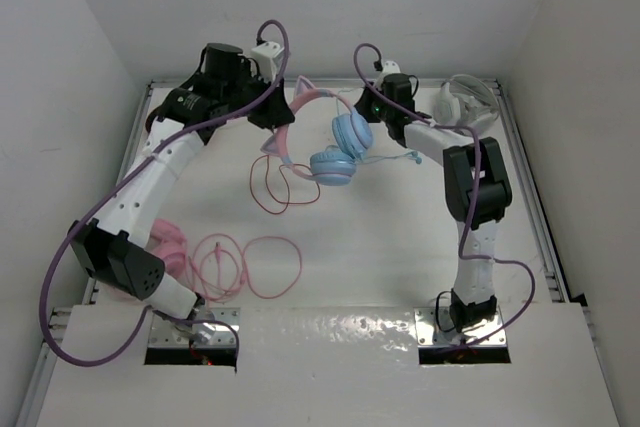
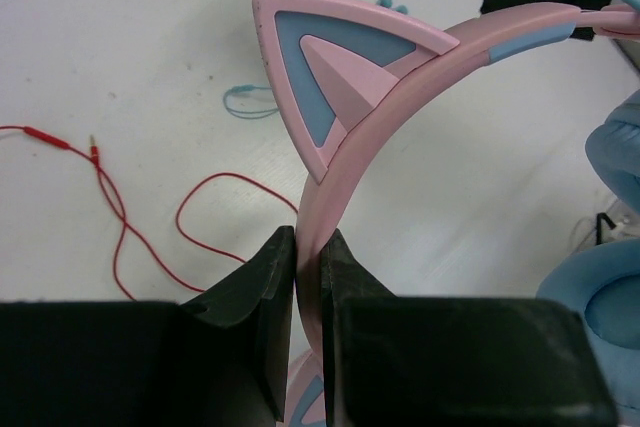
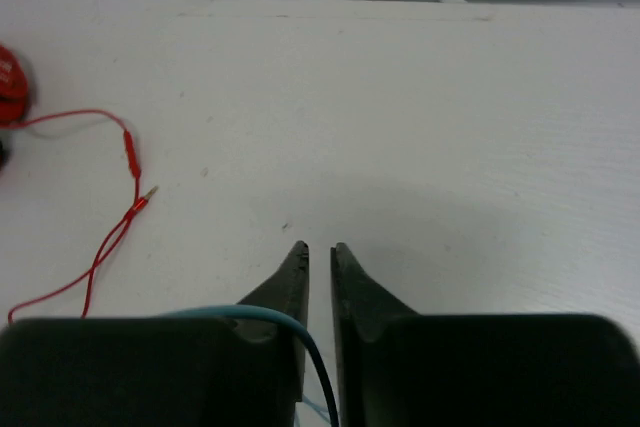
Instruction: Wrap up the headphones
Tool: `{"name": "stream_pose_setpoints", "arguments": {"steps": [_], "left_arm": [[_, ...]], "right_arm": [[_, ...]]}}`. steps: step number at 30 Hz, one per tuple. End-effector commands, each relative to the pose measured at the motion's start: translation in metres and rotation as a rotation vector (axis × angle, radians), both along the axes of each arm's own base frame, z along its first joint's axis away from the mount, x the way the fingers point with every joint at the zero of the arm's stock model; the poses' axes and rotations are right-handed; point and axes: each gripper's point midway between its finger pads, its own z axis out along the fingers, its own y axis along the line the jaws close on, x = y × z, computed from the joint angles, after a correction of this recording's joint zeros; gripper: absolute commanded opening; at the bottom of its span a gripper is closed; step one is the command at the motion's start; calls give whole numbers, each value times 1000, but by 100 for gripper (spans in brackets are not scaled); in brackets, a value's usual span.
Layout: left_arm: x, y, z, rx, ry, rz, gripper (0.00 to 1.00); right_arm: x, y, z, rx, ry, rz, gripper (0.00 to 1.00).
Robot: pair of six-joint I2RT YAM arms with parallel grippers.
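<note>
The headphones [image 1: 340, 147] have light blue ear cups and a pink headband with cat ears, and hang lifted above the back of the table. My left gripper [image 1: 278, 115] is shut on the pink headband [image 2: 345, 162] just below one cat ear [image 2: 330, 77]; an ear cup [image 2: 610, 307] shows at the right. My right gripper [image 1: 368, 109] is beside the upper ear cup. In the right wrist view its jaws [image 3: 319, 252] stand almost together, with the thin light blue cable [image 3: 300, 332] running down between them. Loose cable [image 1: 400, 158] lies on the table.
A red cable [image 1: 275, 187] loops on the table under the headphones, and a red headphone [image 3: 8, 82] shows at the left edge. Pink headphones [image 1: 168, 245] with a long pink cable [image 1: 255, 267] lie front left. White headphones [image 1: 465, 97] sit back right. Walls enclose the table.
</note>
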Motion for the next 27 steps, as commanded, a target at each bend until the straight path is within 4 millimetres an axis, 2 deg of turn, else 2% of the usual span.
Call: {"name": "stream_pose_setpoints", "arguments": {"steps": [1,2,3,5,6,8,11,12,14,15,16,18,23,25,26,27], "left_arm": [[4,-19,48,-176,-56,-50,0],[8,-18,50,-193,-54,-43,0],[13,-12,52,-209,-51,-27,0],[24,0,60,-238,-49,24,0],[29,4,62,-239,-57,50,0],[33,10,66,-240,-60,91,0],[34,13,79,-250,-78,117,0],[32,14,90,-259,-95,118,0],[30,15,99,-269,-100,123,0],[27,16,114,-283,-127,121,0],[26,18,119,-291,-123,127,0],[21,20,139,-324,-145,129,0],[23,29,167,-391,-149,159,0],[28,34,170,-412,-137,184,0],[30,36,169,-415,-129,194,0],[32,38,166,-423,-115,208,0]], "right_arm": [[-3,36,30,71,-120,132,17],[-3,45,43,102,-182,163,27],[-14,57,40,128,-181,211,45],[-17,68,49,144,-241,249,54],[-23,78,45,145,-243,270,61],[-24,87,47,148,-275,282,62],[-26,101,33,142,-269,282,58],[-22,103,30,132,-266,256,57],[-20,104,11,113,-223,234,57],[-19,105,6,111,-211,226,57],[-18,104,-7,104,-183,207,57],[-17,101,-16,103,-161,185,57],[-23,95,-39,94,-114,152,54],[-24,95,-38,110,-124,148,40],[-28,95,-40,118,-124,156,19],[-30,96,-38,128,-132,159,11]]}}
